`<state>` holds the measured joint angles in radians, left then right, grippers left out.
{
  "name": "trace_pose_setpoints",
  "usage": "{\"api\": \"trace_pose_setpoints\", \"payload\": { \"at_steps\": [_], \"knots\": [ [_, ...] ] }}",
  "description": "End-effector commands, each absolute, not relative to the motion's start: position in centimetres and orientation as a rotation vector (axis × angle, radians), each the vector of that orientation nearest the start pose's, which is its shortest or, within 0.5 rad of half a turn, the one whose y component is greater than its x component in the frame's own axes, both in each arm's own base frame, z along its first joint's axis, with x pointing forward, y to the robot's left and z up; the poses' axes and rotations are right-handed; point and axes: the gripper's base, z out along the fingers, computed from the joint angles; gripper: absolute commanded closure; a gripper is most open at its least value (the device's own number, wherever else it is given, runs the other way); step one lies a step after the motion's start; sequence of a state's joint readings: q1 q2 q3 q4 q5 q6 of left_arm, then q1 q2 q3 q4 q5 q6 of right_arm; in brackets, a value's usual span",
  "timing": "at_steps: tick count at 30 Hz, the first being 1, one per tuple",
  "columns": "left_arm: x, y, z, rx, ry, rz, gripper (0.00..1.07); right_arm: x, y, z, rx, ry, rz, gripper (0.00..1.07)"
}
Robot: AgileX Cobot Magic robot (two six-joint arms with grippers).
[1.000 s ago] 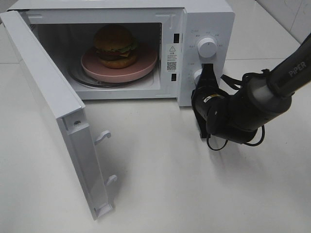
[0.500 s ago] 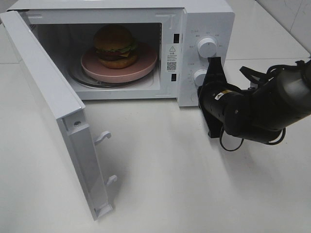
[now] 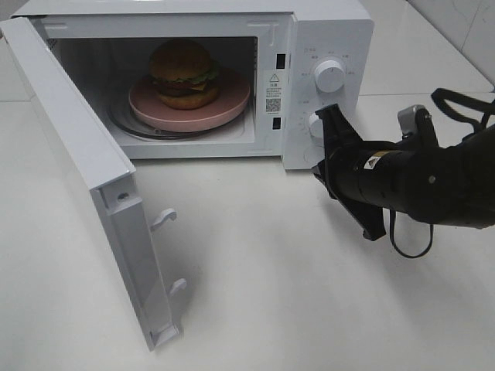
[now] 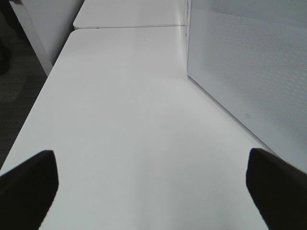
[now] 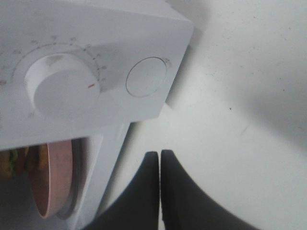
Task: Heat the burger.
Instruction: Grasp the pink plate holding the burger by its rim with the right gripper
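The burger [image 3: 184,73], with a golden-brown bun, green lettuce and dark patty, sits on a round pink plate [image 3: 232,104] inside the white microwave [image 3: 332,31], whose door [image 3: 77,154] stands wide open. My right gripper [image 3: 317,173] is shut on nothing and hovers just in front of the control panel, below the lower knob [image 3: 314,124]. The right wrist view shows the shut gripper [image 5: 160,155], the lower knob [image 5: 62,91], a round button [image 5: 146,76], the plate's edge [image 5: 48,182] and a sliver of the burger [image 5: 9,158]. My left gripper [image 4: 153,191] is open over bare table.
The open door [image 4: 249,72] stands beside my left gripper, its dotted face to one side. An upper knob [image 3: 330,75] sits above the lower one. Two door latch hooks [image 3: 164,219] stick out from the door's free edge. The white table [image 3: 271,294] stretches in front of the microwave.
My right gripper has drawn back from the lower knob, moving right and toward the table's front. The arm has swung lower. The burger, plate and door have not moved.
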<state>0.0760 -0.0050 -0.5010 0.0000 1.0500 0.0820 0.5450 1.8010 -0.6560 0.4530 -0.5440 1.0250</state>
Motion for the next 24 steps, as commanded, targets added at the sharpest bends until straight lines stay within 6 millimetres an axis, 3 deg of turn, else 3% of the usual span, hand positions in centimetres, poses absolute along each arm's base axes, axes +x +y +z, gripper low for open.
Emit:
{"api": "trace_pose_setpoints", "payload": {
  "at_steps": [1,2,4,8,10,24],
  "knots": [
    [-0.7,-0.1,27.8,0.001,2.004,0.088,0.07,27.8,14.9,14.7,0.862,2.087,0.828,1.06],
    [-0.7,-0.1,27.8,0.001,2.004,0.088,0.07,27.8,14.9,14.7,0.862,2.087,0.828,1.06],
    [-0.7,-0.1,27.8,0.001,2.004,0.088,0.07,27.0,15.0,15.7,0.654,2.202,0.752,1.05],
    [-0.7,-0.1,27.8,0.001,2.004,0.088,0.07,26.4,14.9,16.2,0.490,2.278,0.679,1.04],
    [-0.7,-0.1,27.8,0.001,2.004,0.088,0.07,25.7,14.8,16.8,0.307,2.339,0.608,1.03],
    [-0.7,-0.1,27.8,0.001,2.004,0.088,0.07,23.3,14.8,18.6,-0.348,2.531,0.433,1.00]
  ]
}}
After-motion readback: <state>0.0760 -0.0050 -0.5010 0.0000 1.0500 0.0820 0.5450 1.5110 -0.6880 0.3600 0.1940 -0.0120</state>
